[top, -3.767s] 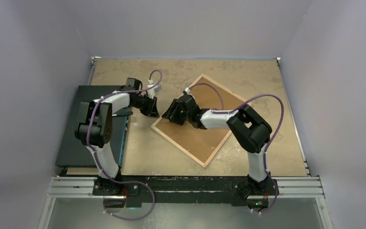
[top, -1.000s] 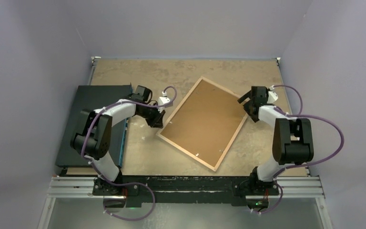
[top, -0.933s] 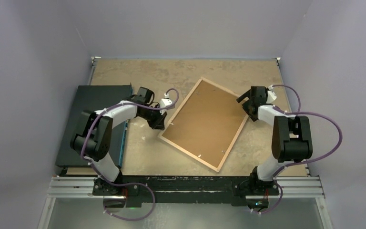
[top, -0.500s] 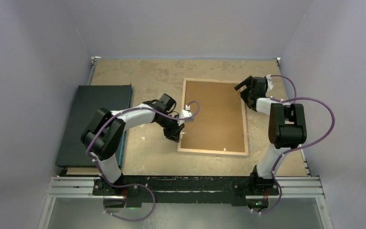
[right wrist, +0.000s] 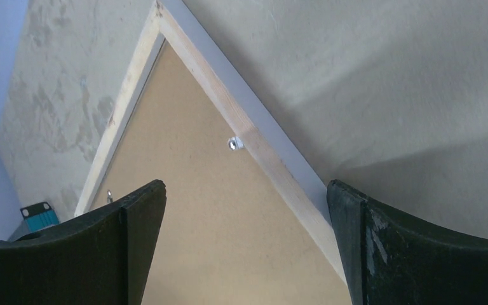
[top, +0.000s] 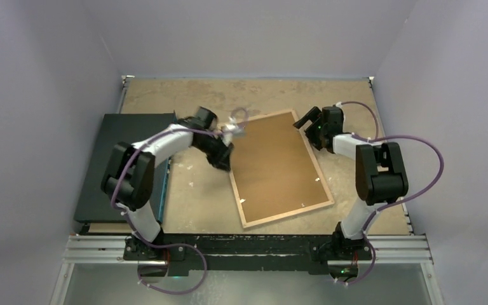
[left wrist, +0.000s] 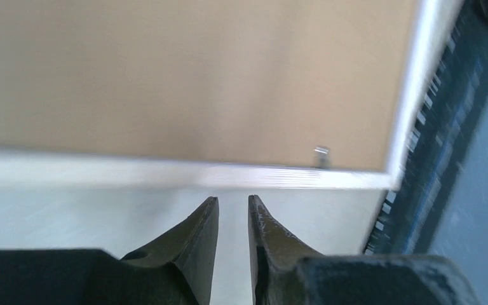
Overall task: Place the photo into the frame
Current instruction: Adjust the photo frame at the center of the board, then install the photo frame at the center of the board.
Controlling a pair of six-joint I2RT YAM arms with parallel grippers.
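Step seemed to be turning the face-down frame (top: 278, 166): left fingers (left wrist: 198, 244) barely parted, empty, right fingers (right wrist: 133, 254) spread wide over its upper-right corner; next probably freeing backing clips (right wrist: 233, 143).

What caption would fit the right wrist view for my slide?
Open right gripper over the wooden edge of the picture frame, which lies back side up on the table.

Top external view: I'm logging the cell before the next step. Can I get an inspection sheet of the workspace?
Surface: tan tabletop, mottled.
Job's things: frame lies back-up, skewed; photo not identifiable.
Clutter: dark board at left.
Grippers: left gripper slightly open, empty, by frame's edge; right gripper wide open over a frame corner.
Cables: purple cables loop off both arms.
Surroundings: pale walls; metal rail at near edge.
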